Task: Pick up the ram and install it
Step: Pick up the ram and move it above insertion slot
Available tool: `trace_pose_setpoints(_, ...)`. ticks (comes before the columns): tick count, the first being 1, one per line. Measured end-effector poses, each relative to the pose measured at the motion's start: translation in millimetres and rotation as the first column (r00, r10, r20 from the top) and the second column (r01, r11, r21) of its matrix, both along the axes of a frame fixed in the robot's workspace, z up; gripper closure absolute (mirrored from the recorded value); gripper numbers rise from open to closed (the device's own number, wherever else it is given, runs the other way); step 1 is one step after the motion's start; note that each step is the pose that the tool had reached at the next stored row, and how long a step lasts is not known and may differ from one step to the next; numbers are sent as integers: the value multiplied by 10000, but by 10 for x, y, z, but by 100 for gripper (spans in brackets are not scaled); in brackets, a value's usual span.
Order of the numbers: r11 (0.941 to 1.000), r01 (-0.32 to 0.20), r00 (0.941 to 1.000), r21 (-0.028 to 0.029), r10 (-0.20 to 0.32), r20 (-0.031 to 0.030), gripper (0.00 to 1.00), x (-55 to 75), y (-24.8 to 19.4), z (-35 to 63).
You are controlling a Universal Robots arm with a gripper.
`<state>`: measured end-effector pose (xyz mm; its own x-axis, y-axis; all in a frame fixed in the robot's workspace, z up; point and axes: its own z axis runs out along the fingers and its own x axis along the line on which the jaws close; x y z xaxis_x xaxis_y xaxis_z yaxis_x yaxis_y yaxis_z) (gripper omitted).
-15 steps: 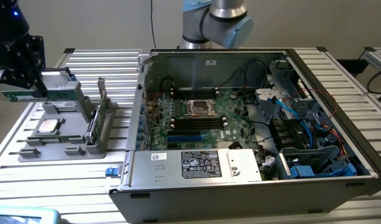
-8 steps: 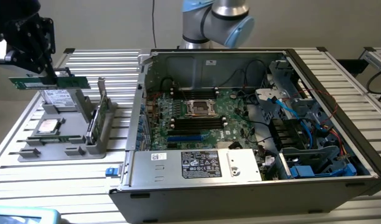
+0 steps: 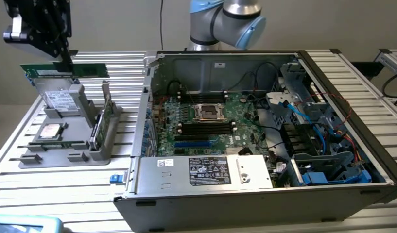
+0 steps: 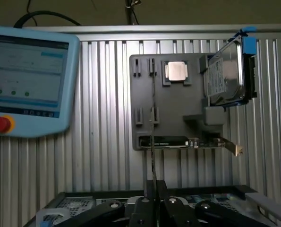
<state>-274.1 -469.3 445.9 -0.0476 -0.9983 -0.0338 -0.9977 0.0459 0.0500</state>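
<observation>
Gripper (image 3: 66, 62) hangs high at the exterior view's left, fingers clamped tight on the ram (image 3: 91, 70), taken near mid-length. Ram is off the tray (image 3: 62, 159) and in the air, held level and on edge, long axis running across the exterior view, just above the upright hard drive (image 3: 59, 99). Its end on the exterior view's right sits near the open case (image 3: 263, 194) but not touching it. Wrist view: ram seen edge-on as a thin dark line running out from between the fingertips, with the tray on the slatted table (image 3: 75, 194) beyond it. On the tray: processor (image 3: 50, 131) lying flat, hard drive standing at the far end, green card (image 3: 101, 124) with metal bracket standing on edge along the side nearest the case. Case lies open with the motherboard (image 3: 205, 124) exposed; socket (image 3: 207, 112) at centre, black memory slots on either side of it. Tangle of blue and black cables (image 3: 315, 131) in the case at the exterior view's right. Pendant (image 4: 27, 75) with red button rests on the table beside the tray.
</observation>
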Motion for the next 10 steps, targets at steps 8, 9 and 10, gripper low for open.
trace_pose_setpoints(8,10000,0,10000,78,0,-8,86,315,-2,139)
trace_pose_setpoints(9,10000,0,10000,78,0,-6,86,315,-1,139)
trace_pose_setpoints(10,10000,1,10000,78,-1,8,86,317,1,139)
